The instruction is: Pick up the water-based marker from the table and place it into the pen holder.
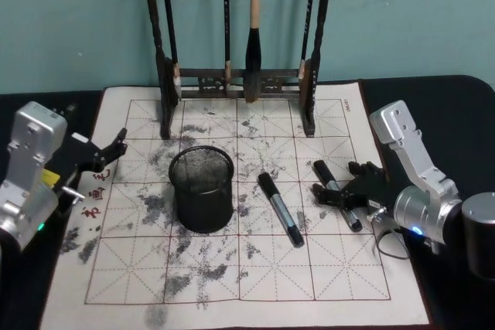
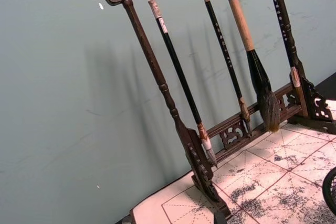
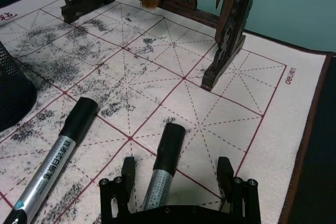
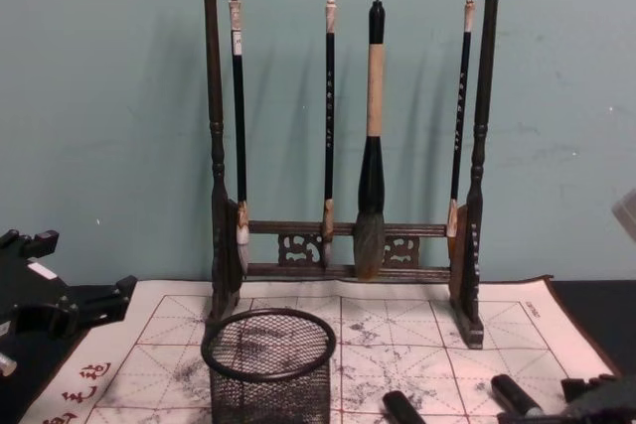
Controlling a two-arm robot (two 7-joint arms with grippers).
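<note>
At the lower right of the head view, the right gripper (image 1: 341,188) sits low with its jaws wide around a marker (image 1: 326,172) lying on the mat (image 1: 309,268). The grasp seems imminent. Next it must close, lift and carry the marker left to the pen holder (image 1: 202,188). The left gripper (image 1: 104,154) is parked at the left edge.

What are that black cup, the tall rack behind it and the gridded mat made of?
Cup: likely thin metal wire mesh, matte black; its wall is see-through. Rack: dark wood, slightly glossy, perhaps lacquered; carved ends, turned posts. Mat: seems felt or cloth, off-white, ink-stained; soft look, dark bound edge.
</note>
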